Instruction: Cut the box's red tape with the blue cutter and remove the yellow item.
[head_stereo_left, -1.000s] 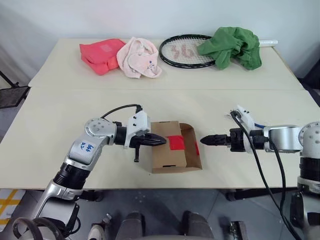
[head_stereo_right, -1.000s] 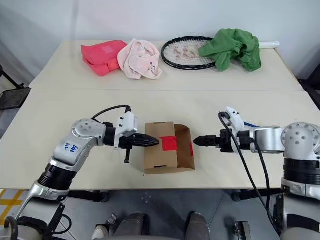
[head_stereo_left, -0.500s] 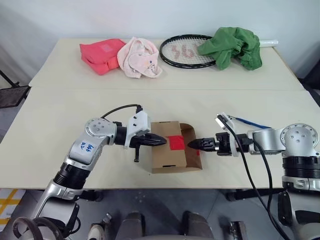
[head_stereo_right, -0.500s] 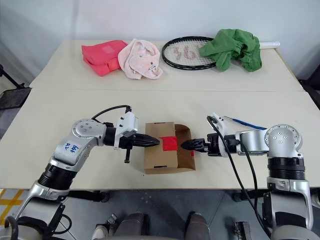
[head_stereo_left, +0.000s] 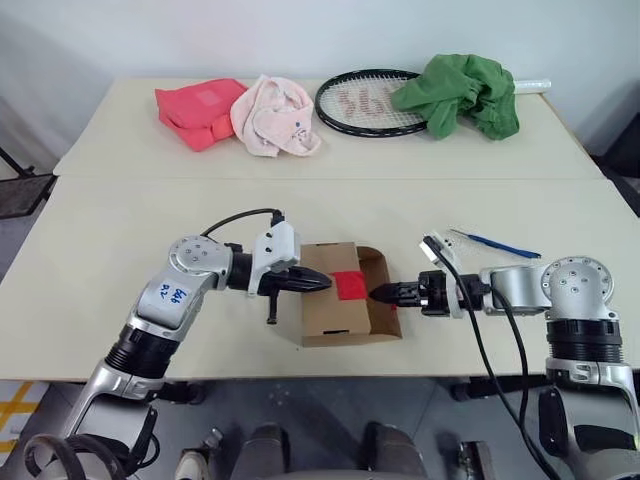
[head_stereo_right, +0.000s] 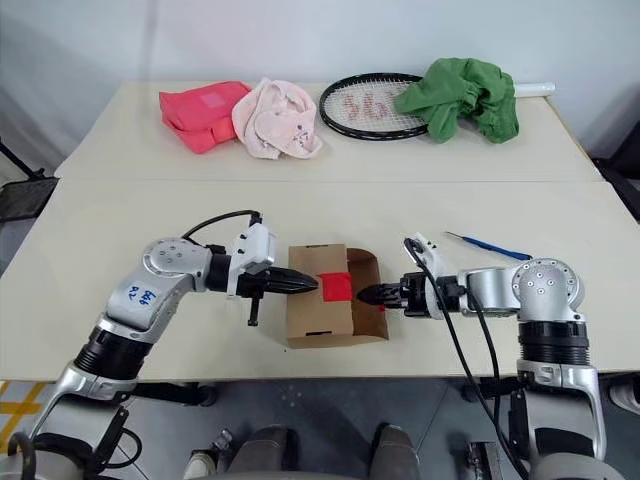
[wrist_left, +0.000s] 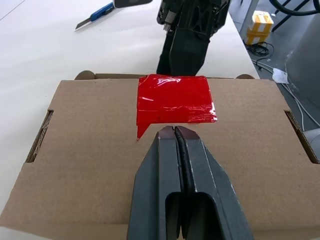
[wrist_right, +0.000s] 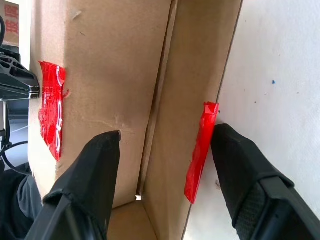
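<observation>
On the left, the left gripper (head_stereo_left: 318, 283) rests on top of the box (head_stereo_left: 335, 318) with its two black fingers pressed together on nothing, the tips on the cardboard lid just short of the red tape (wrist_left: 174, 99), apparently pinning the box down. The box sits near the front edge of the table (head_stereo_left: 120, 270), and its front flap (wrist_right: 177, 100) on the right-hand side already stands away from the body, with a torn strip of the same red tape on the flap's outer edge. That suggests the cutting is done: the patch on the lid and the strip on the flap look like two parted halves. Further right, the right gripper (head_stereo_left: 384, 294) reaches in level at the open side of the box; in its wrist view its fingers (wrist_right: 92, 170) are partly spread and straddle the flap, one tip against the lid side and the other outside by the taped edge, closed on nothing that can be made out. Furthest right, the blue cutter (head_stereo_left: 494, 243) lies loose on the table behind the right arm, well apart from the box, so it appears finished with. What is left, judging from this, is to swing the flap and lid open and lift out the yellow item, which must be inside the box, hidden by the cardboard.
</observation>
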